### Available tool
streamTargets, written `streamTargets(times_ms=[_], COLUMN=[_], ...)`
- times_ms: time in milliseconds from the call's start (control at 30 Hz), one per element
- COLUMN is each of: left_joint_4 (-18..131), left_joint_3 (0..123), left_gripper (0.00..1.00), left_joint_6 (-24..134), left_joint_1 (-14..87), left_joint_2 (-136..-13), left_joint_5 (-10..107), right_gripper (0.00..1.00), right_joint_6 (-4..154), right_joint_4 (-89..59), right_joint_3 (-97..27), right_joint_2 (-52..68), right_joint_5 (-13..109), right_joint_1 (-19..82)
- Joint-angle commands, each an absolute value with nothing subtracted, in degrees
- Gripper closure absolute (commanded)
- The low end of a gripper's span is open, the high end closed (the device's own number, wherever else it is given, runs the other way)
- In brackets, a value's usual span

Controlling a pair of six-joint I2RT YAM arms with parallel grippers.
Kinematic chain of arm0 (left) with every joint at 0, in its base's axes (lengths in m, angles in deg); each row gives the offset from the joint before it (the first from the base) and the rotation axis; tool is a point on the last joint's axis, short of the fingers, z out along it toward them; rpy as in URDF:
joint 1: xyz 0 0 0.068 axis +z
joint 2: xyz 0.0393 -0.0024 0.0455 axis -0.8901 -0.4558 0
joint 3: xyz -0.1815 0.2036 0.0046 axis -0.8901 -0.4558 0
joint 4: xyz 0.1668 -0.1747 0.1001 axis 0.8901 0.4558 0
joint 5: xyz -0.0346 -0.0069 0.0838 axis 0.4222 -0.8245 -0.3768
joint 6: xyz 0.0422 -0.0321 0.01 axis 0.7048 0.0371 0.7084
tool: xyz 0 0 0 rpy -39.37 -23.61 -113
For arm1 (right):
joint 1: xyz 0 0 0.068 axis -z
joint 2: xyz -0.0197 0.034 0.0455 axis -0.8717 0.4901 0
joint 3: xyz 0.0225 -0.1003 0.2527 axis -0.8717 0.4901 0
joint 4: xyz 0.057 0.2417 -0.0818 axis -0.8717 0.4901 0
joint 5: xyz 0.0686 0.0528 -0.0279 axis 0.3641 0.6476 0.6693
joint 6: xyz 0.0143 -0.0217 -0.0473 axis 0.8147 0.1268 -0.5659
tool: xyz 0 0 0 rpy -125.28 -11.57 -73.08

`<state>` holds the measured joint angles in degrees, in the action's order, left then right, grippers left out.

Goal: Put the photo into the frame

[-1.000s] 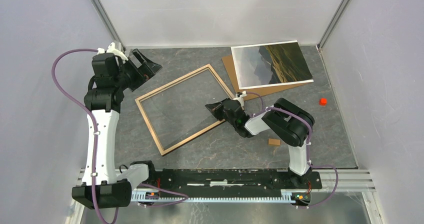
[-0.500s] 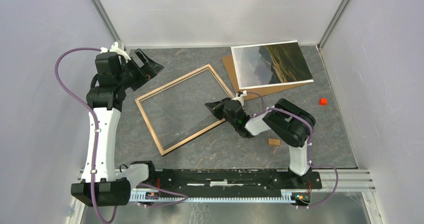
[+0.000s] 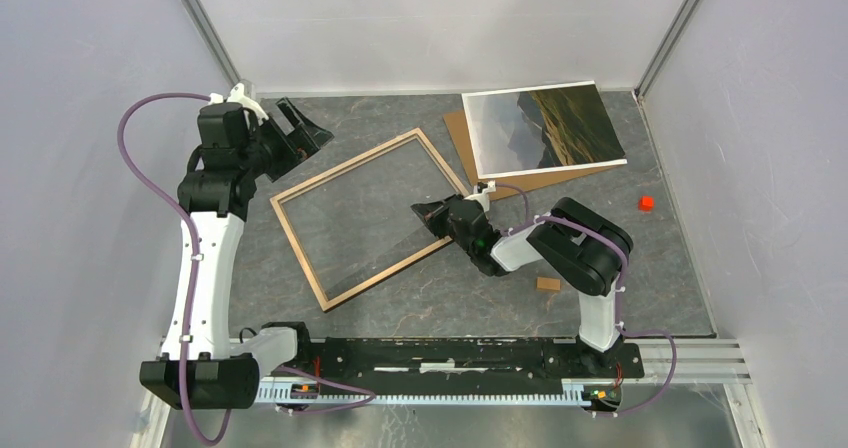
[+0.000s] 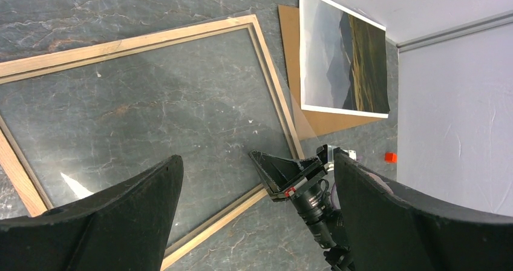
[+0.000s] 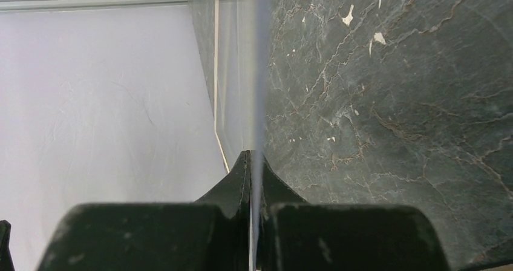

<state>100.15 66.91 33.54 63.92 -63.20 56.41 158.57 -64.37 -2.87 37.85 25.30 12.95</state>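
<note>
The frame lay light-wood face up on the dark marbled table, turned at an angle in the middle of the top view, its long rims running from lower left to upper right. The photo rested in the upper right of that view, close beside the frame, lying on the brown backing board, which stuck out at its left and lower edges. The right gripper reached in from the lower right, low over the frame's right rim, with its fingers clenched. In the right wrist view they pinched the thin edge of a clear pane that ran straight up from between the fingertips. The left gripper hung above the upper left corner of the frame, fingers spread wide and grasping nothing. Its wrist camera looked down on the frame, the photo and the right gripper's tip. A small orange-red cube sat near the right wall, and a small tan block lay beside the right arm.
</note>
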Motion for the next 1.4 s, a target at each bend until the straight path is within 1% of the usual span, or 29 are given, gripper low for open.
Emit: streamTargets(times_ms=[0, 633, 667, 1067, 1367], left_joint_4=[99.07, 99.09, 99.03, 99.10, 99.06], left_joint_3=[68.41, 68.04, 68.06, 68.15, 68.55], left_gripper=[0.00, 0.00, 0.00, 0.00, 0.00], left_joint_6=[37.09, 37.44, 37.44, 37.46, 37.31], left_joint_1=[63.64, 63.65, 61.95, 61.74, 61.67], left_joint_2=[-63.36, -63.55, -63.51, -63.33, -63.50], left_joint_5=[55.13, 54.81, 54.88, 54.75, 54.90], right_gripper=[1.00, 1.00, 1.00, 1.00, 1.00], right_joint_6=[158.82, 159.94, 160.09, 160.22, 160.64], right_joint_4=[-65.51, -65.26, -65.39, -66.42, -64.99], right_joint_3=[-1.97, -0.30, -0.04, -0.54, -0.39], right_joint_2=[35.48, 35.20, 35.13, 36.03, 35.73], right_joint_5=[23.30, 23.82, 23.78, 24.08, 22.48], right_joint_1=[13.19, 12.21, 12.14, 11.29, 10.69])
